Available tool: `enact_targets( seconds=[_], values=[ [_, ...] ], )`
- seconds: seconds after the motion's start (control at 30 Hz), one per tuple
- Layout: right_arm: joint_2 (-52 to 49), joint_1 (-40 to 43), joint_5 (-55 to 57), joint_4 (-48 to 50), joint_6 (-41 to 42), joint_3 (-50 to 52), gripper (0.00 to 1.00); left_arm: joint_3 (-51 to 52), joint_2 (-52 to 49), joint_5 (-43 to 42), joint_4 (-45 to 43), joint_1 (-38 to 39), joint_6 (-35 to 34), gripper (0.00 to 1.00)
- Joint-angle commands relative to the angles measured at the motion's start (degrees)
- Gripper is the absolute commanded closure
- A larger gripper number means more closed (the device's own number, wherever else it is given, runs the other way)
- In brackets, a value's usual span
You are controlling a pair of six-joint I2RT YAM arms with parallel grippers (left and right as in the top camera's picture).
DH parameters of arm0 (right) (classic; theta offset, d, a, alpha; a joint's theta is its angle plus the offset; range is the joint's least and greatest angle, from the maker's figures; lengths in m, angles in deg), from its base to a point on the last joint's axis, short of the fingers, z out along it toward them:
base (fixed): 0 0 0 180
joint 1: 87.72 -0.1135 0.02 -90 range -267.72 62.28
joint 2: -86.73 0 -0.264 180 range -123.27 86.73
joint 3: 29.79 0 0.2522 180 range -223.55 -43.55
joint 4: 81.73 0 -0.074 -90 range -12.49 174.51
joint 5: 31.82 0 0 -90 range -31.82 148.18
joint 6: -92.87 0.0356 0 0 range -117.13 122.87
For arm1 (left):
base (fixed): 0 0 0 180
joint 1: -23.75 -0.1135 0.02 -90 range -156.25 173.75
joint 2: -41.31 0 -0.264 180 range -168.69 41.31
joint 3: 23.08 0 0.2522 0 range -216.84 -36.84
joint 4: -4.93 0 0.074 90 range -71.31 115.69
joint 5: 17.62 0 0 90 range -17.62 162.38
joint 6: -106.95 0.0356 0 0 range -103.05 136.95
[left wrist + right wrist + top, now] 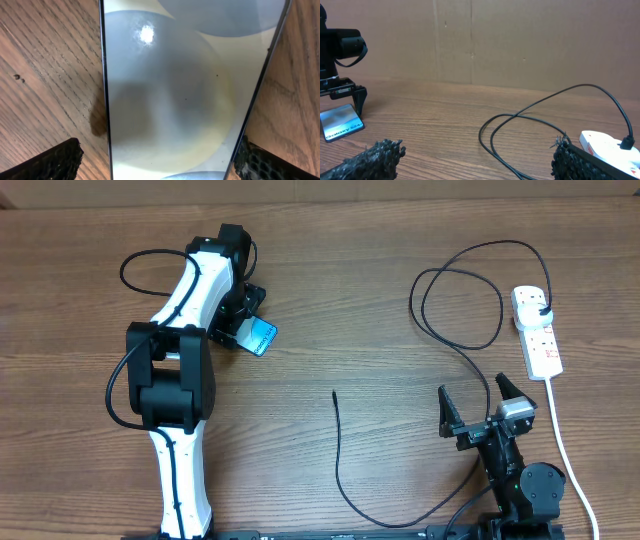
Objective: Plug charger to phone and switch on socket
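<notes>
At far left of the table (pixel 60 260) | phone (pixel 262 337) lies under the released left end effector (pixel 157 162) | charger (pixel 337 450) connector tip (pixel 334 394) lies left of the released right end effector (pixel 477 402), the nearer arm | cable end runs near-to-far

I see my left arm (pixel 178 395), white with black joints, stretched away from me, its wrist bent back and downward. The left gripper (pixel 250 320) points down with its jaws apart; in the left wrist view one black finger (pixel 50 161) sits in each lower corner. My right arm (pixel 520 480) is folded low and close to me. The right gripper (pixel 476 402) aims away from me, roughly level, jaws spread wide, and its fingers (pixel 367 160) frame the right wrist view.
</notes>
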Motion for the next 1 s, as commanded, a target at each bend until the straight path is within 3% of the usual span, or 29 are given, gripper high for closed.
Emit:
enact_targets(
  seconds=[0.0, 0.97],
  values=[
    [0.46, 0.17, -0.31, 0.33, -0.07, 0.61, 0.00, 0.31, -1.20, 0.39, 0.42, -0.37, -0.72, 0.00],
    [0.46, 0.17, -0.31, 0.31, -0.07, 0.61, 0.00, 0.42, -2.25, 1.86, 1.33, -0.31, -0.72, 0.00]
  ],
)
